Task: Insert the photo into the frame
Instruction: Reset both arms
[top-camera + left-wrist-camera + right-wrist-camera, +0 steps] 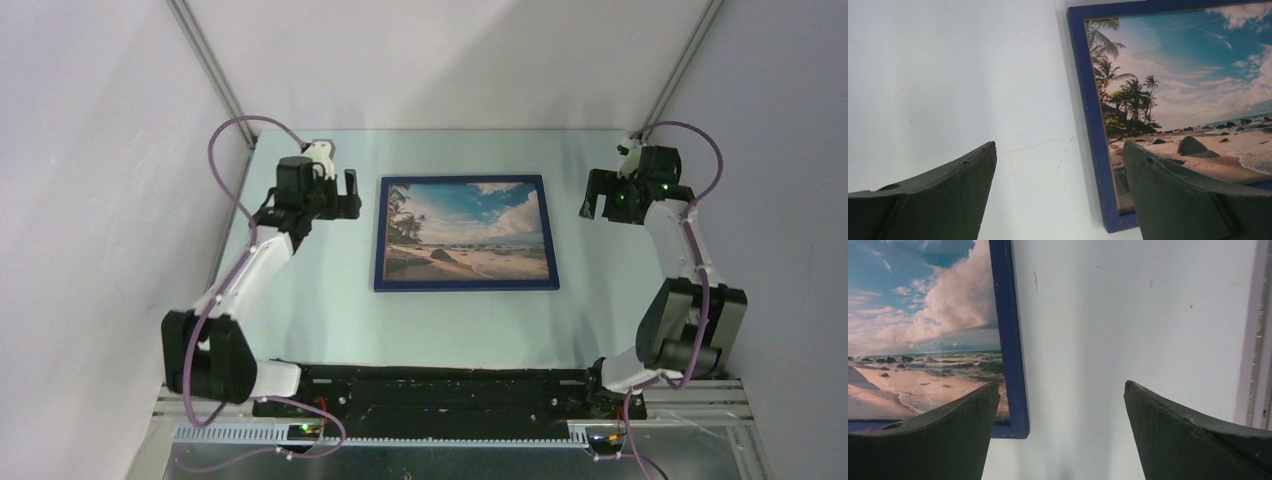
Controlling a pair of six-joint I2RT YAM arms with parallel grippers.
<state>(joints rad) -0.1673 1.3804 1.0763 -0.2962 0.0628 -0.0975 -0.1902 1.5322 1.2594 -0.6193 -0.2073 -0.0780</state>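
**Status — insertion appears complete.**

The photo [466, 230] sits inside the frame [379, 235] with the beach scene facing up. The blue border shows on all four sides, and I see no white edge or gap between print and border. The frame lies flat, front up, at the middle of the table [300, 310], roughly square to its edges.

**Left gripper [345, 195].** My fingers are spread wide with nothing between them. I hang just beside the frame's left edge, near its far corner. In my left wrist view one finger overlaps the border, but I judge that to be line of sight rather than contact.

**Right gripper [595, 200].** My fingers are spread wide here too, and they are empty. I hang beside the frame's right edge, clearly apart from it. In my right wrist view the frame's edge and bare table show between the fingertips.

**Done:** the photo is in place, the frame is set down face up, and neither hand is gripping it.

**Left:** as I judge it, nothing but drawing both arms clear. One reservation — the back of the frame faces the table and is hidden, so I cannot confirm that it is properly closed behind the print.
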